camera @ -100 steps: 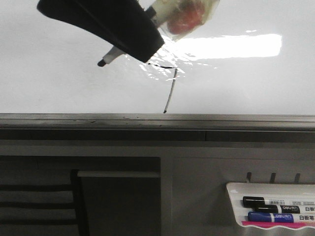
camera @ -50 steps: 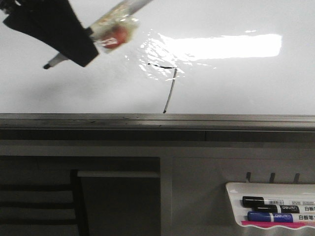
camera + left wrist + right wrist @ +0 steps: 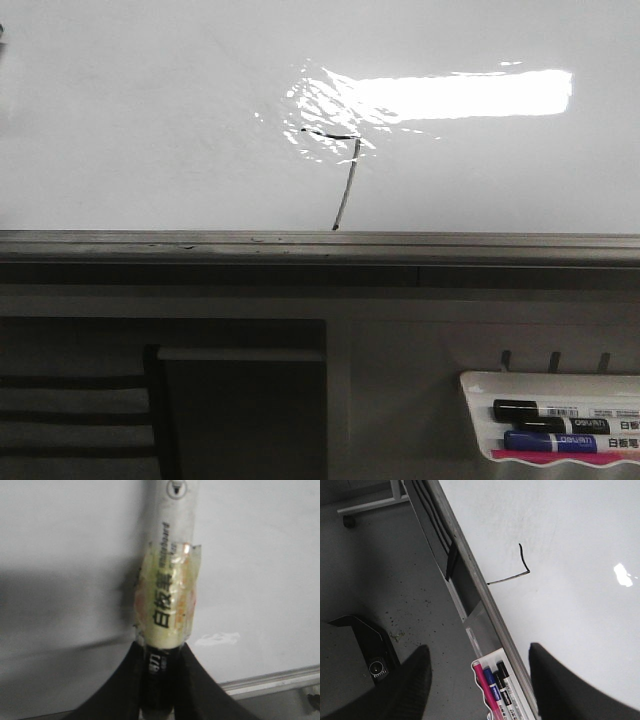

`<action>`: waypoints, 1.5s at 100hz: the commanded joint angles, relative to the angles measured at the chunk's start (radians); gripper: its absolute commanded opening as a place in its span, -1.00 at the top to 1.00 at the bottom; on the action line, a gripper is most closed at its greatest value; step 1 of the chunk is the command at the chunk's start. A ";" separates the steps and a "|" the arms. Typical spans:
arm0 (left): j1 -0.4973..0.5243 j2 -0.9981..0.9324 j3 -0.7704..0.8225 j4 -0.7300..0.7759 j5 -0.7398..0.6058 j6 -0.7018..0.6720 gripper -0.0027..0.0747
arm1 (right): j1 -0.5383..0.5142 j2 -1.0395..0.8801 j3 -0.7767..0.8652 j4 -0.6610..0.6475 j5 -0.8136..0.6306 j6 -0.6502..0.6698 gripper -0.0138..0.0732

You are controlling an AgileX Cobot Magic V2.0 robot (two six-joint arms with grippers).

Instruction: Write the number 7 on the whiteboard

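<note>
The number 7 (image 3: 342, 170) is drawn in thin dark line on the whiteboard (image 3: 150, 120), low on the board and a little left of its middle in the front view. Its short top stroke lies at the lower left edge of the bright rectangular glare (image 3: 460, 92), and its longer, slightly slanted downstroke ends just above the grey lower rail (image 3: 320, 243). The same mark (image 3: 512, 570) is seen in the right wrist view, close to the rail.

No arm is seen in the front view. In the left wrist view, the left gripper (image 3: 159, 667) is pressed together on a whiteboard marker (image 3: 167, 590), which is pinched at its dark lower end between the two black fingers (image 3: 202, 687). A band of yellowish clear tape (image 3: 167, 612) is wrapped around the marker's barrel just beyond the fingers. The marker is pointed out over the board; whether its tip touches the surface cannot be told, as the tip is out of the picture.

In the right wrist view, the right gripper (image 3: 479, 680) is spread wide with nothing between its fingers, and it is held apart from the board, above the floor (image 3: 385, 580).

A small white tray (image 3: 550, 425) is hung below the rail at the right. Two black markers (image 3: 550, 411), a blue marker (image 3: 555, 441) and a pink item (image 3: 560, 457) are laid in it.
</note>
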 commanded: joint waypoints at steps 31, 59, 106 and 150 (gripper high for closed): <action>0.012 -0.023 -0.012 -0.066 -0.107 -0.011 0.98 | -0.002 -0.020 -0.031 0.007 -0.032 0.000 -0.21; 0.012 -0.023 -0.012 -0.066 -0.120 -0.011 0.98 | -0.002 -0.020 -0.031 0.007 -0.032 0.000 -0.21; 0.012 0.044 -0.012 -0.078 -0.110 -0.009 0.98 | -0.002 -0.020 -0.031 0.005 -0.022 0.000 -0.21; 0.012 0.037 -0.048 -0.078 -0.061 0.008 -0.06 | -0.002 -0.020 -0.031 0.005 -0.022 0.006 -0.21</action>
